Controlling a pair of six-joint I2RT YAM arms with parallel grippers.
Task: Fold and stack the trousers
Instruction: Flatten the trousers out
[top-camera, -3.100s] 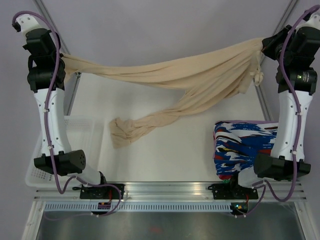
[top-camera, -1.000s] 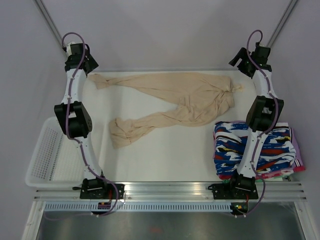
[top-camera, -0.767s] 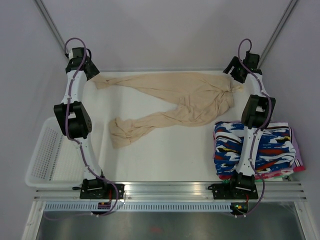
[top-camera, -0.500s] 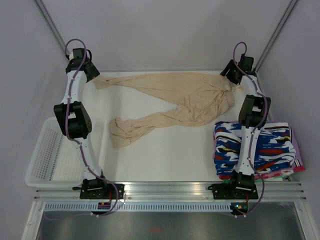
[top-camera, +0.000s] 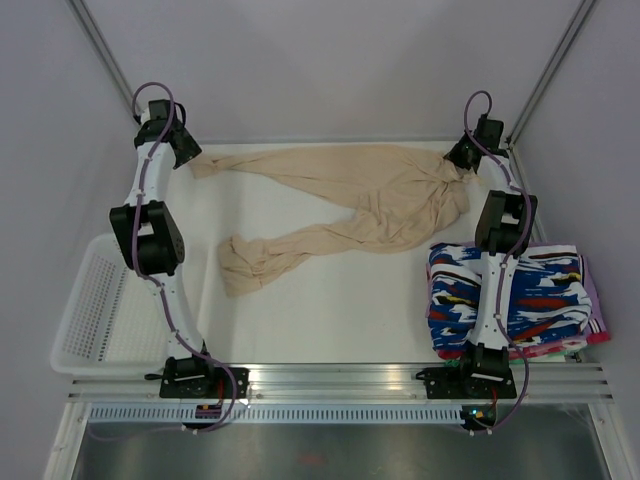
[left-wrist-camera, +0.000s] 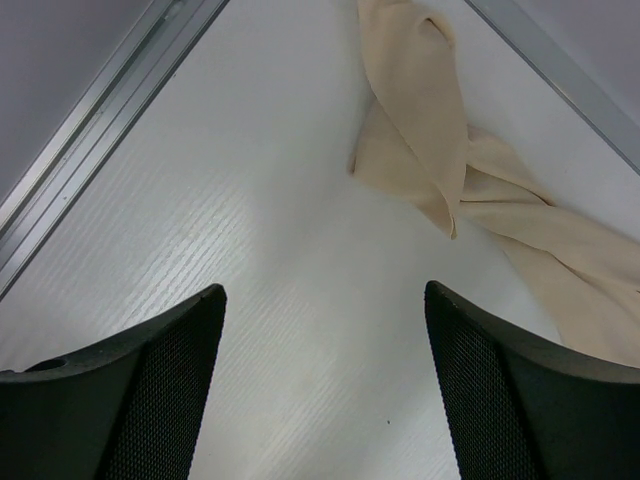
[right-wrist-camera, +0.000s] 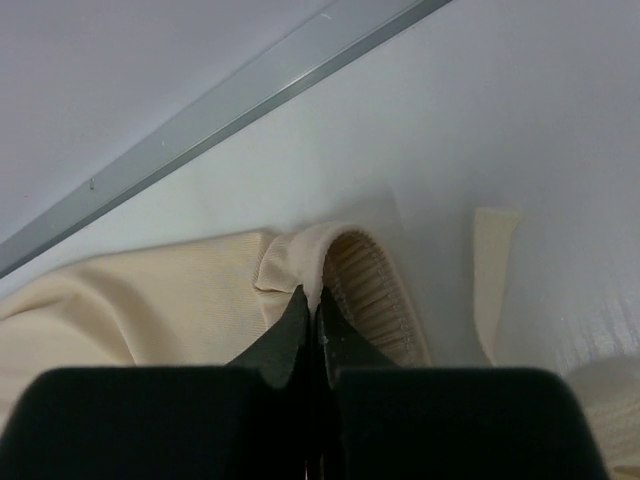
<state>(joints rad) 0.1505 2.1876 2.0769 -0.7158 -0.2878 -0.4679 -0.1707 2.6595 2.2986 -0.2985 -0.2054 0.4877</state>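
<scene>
Right tool (right-wrist-camera: 312, 298) pinches trousers (top-camera: 380, 195) at waistband edge beside far rail (right-wrist-camera: 230, 100).

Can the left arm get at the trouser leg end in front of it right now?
Probably yes: the left pincer stands open, and only bare table lies between it and the trousers.

A robot test lab.
Two robot arms (top-camera: 148, 228) bolted to a metal rail (top-camera: 340, 379), a white worktop (top-camera: 330, 310), plain grey walls (top-camera: 320, 70).

Bright, even light; soft shadows
</scene>
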